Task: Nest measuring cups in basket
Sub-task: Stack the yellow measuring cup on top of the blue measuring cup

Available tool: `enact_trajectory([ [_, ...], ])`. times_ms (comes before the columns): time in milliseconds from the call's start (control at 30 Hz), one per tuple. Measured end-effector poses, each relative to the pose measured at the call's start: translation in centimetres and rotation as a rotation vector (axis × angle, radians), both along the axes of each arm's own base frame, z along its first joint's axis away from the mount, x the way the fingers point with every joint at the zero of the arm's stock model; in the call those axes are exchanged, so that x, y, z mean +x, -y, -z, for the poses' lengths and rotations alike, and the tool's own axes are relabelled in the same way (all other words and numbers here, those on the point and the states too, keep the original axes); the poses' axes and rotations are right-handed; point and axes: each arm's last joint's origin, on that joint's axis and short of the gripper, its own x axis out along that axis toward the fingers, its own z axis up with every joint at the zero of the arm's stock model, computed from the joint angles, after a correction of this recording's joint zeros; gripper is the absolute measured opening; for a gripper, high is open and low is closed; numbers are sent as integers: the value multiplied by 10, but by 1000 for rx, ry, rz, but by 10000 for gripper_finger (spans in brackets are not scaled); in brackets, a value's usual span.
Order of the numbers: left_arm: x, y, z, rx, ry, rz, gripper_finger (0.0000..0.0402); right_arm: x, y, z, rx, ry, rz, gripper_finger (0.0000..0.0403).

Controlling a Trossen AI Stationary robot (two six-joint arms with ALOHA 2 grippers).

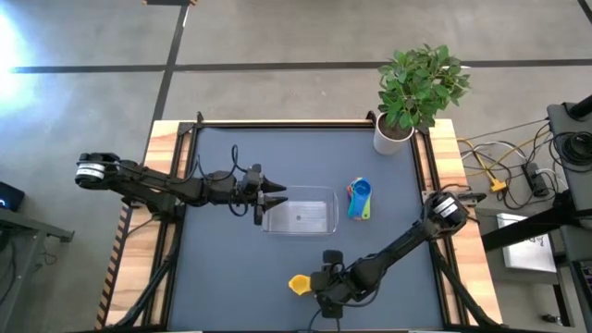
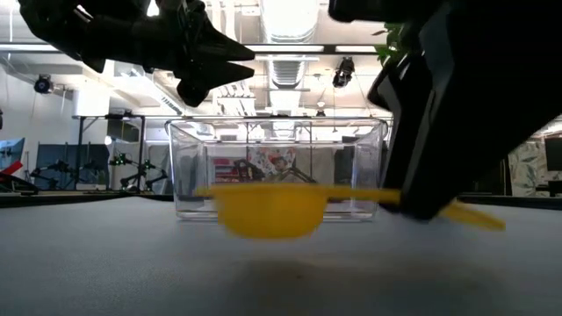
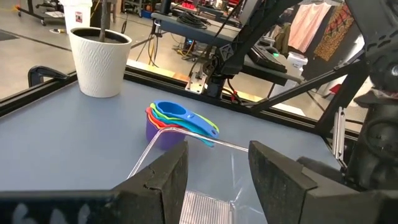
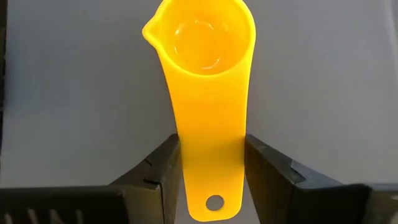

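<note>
A yellow measuring cup (image 1: 299,284) hangs just above the table near its front edge, with my right gripper (image 1: 321,282) shut on its handle. The clear basket (image 1: 331,198) stands on the table's middle. My left gripper (image 1: 275,199) hovers open over the basket's left end, with nothing between its fingers (image 3: 169,177). A nested stack of measuring cups (image 1: 359,199), blue on top, rests on the table to the right of the basket. My right gripper pinches the yellow cup's flat handle (image 4: 210,146) by its two long edges, between its two fingers. The fingers slant down from the table's right and cross the handle, whose holed end (image 4: 214,202) reaches back between them. The cup hangs level, bowl (image 4: 205,37) up and toward the table's left, clear of the table.
A white pot (image 1: 391,137) with a green plant stands at the table's far right corner. Bare grey table lies between the basket and the yellow cup, and to the left of both.
</note>
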Motion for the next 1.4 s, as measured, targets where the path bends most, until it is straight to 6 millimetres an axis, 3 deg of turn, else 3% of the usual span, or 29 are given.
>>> enact_trajectory([
  [400, 0, 0, 0, 3, -1, 0, 152, -42, -3, -33, -37, -97, 144, 139],
  [600, 0, 0, 0, 3, 0, 0, 152, -64, 2, -44, -82, -120, 357, 145],
  [933, 0, 0, 0, 3, 0, 3, 152, -81, 16, -54, -147, -133, 593, 143],
  [1233, 0, 0, 0, 3, 0, 5, 152, -106, 42, -85, -208, 12, 820, 139],
  [1400, 0, 0, 0, 3, 0, 5, 152, -122, 65, -87, -215, 105, 904, 138],
])
